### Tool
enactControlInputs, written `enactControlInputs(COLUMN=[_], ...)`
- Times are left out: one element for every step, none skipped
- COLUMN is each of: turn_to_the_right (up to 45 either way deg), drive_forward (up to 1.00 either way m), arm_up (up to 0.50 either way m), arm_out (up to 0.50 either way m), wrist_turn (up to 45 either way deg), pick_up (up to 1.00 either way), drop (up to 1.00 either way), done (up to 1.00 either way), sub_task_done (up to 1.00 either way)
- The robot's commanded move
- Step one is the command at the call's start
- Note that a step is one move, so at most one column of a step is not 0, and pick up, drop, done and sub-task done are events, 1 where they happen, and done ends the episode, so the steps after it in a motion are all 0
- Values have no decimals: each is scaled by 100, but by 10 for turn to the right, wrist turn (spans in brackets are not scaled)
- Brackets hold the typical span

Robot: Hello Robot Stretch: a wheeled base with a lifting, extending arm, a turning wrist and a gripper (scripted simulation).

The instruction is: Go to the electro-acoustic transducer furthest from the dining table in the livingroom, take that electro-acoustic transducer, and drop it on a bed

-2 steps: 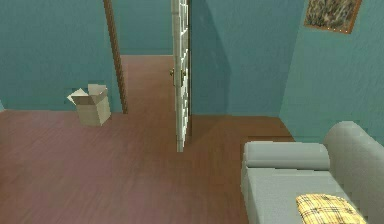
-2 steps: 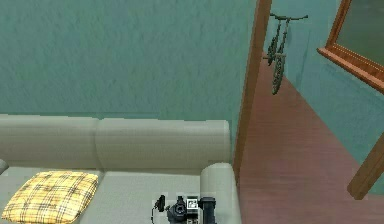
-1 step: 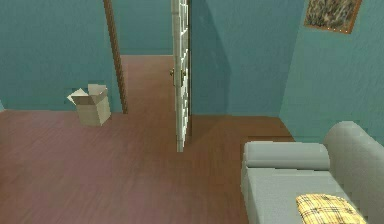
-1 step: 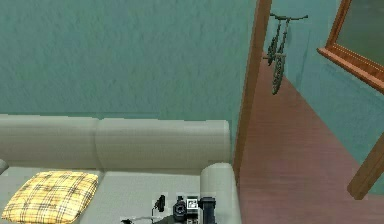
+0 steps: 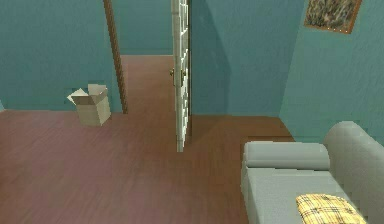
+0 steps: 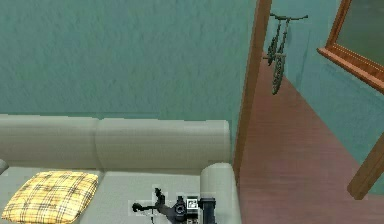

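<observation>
No text, label, number or sign can be read

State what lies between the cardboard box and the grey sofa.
In the forward view, an open white door stands between the cardboard box and the sofa, on bare brown floor.

1. We tag this as a home, living room: a grey sofa (image 5: 300, 175) at 4 o'clock in the forward view, with a yellow plaid cushion (image 5: 330, 210) on its seat at 5.
2. We see teal walls (image 5: 50, 50) and a brown wooden floor (image 5: 120, 170), a house finish.
3. Framed picture (image 5: 333, 14) on the wall at 1 o'clock.
4. White panelled door (image 5: 181, 80) stands open at 12, with more wooden floor past it.
5. Open cardboard box (image 5: 90, 105) on the floor at 10, near the wall.
6. In the arm side view we see a passage at 2 o'clock past a wooden door frame (image 6: 250, 90), and a bicycle (image 6: 277, 50) at the far wall at 1.
7. Wood-framed pane (image 6: 360, 50) at 2; we cannot tell if it is a window or a mirror.
</observation>
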Motion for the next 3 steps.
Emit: enactControlInputs(turn_to_the_right=[0, 0, 0], drive_forward=[0, 0, 0], arm_up=[0, -30, 0], arm_out=[0, 0, 0], wrist_turn=[210, 0, 0], pick_up=[0, 0, 100], drop=[0, 0, 0], done=[0, 0, 0], sub_task_done=[0, 0, 0])
